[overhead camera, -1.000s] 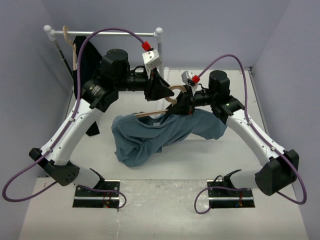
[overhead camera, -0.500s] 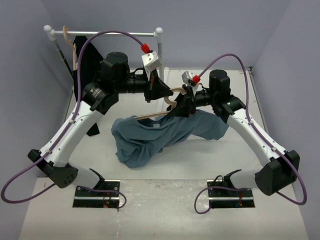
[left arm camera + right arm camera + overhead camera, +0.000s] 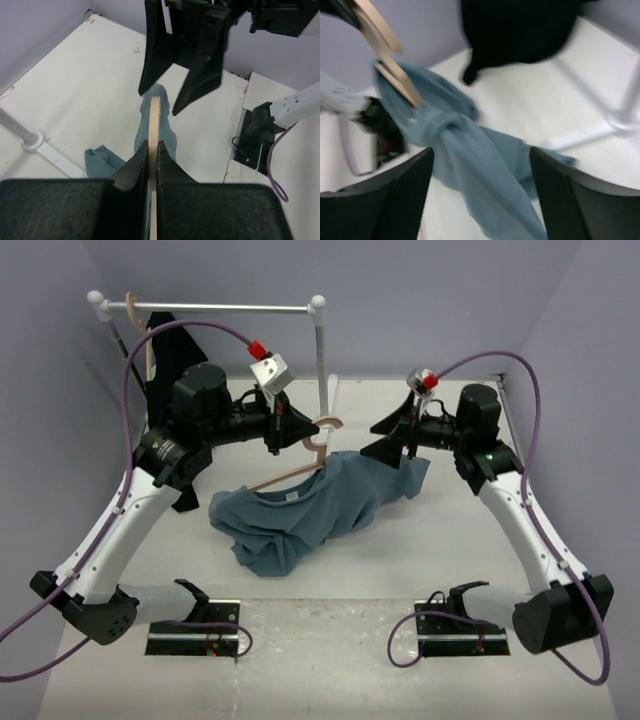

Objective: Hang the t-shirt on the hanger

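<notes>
t-shirt (image 3: 300,510): hanging in the air above the table (image 3: 420,560) in front of the arm bases, one end draped up over the hanger
hanger (image 3: 300,465): lifted at a tilt just behind the shirt, hook uppermost
left gripper (image 3: 153,150): fingers pinched tight on the hanger's thin edge
right gripper (image 3: 385,450): fingers spread wide, holding nothing, just beside the shirt's right end
step: shirt seems only half threaded; next move likely needs the free gripper to pull cloth over the bare end
room: bare table right and near; rail (image 3: 210,308) with black garment (image 3: 175,350) crowds the far left
</notes>
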Robot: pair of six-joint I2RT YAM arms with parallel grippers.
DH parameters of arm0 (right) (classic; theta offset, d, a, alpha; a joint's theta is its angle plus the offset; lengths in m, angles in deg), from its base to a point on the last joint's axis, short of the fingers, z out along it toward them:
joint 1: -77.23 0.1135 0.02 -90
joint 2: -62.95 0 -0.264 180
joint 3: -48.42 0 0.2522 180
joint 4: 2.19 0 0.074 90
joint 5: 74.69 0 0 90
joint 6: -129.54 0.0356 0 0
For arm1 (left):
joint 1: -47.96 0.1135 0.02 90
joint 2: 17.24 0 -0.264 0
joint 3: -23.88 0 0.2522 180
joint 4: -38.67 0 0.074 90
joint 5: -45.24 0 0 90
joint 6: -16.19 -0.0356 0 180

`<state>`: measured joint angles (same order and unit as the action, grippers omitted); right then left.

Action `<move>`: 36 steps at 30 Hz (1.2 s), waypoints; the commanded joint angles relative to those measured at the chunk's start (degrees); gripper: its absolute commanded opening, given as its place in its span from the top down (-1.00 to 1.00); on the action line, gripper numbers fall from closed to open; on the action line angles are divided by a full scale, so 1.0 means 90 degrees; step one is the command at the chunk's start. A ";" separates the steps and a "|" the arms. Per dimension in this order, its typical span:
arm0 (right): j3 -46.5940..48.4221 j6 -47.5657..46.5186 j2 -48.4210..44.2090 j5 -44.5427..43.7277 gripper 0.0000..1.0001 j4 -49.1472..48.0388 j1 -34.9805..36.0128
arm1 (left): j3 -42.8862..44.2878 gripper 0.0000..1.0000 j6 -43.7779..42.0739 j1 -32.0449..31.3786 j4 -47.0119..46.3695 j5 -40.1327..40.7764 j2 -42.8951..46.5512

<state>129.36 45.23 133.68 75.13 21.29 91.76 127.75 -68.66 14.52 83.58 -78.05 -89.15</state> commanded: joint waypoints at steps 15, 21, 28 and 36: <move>-0.2750 -0.0034 -0.1736 -0.3212 -0.39 -0.0990 -0.0501 | 0.0520 1.00 0.0196 0.0180 -0.0092 0.0031 0.0394; -0.2751 0.0002 -0.1431 -0.3665 0.33 -0.1689 -0.0501 | 0.0545 1.00 0.0280 0.0177 -0.0209 -0.0296 0.0428; -0.2724 0.0056 -0.1410 -0.4803 1.00 -0.1678 -0.0501 | 0.0639 1.00 0.0298 0.0176 -0.0192 -0.0219 0.0431; -0.2747 0.0458 -0.1883 -0.6265 1.00 -0.1361 -0.0883 | 0.0789 1.00 0.0215 0.0242 0.0057 0.0385 0.0513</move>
<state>103.66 47.14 118.61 27.34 9.39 86.37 131.79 -67.35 15.89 84.85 -77.72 -86.82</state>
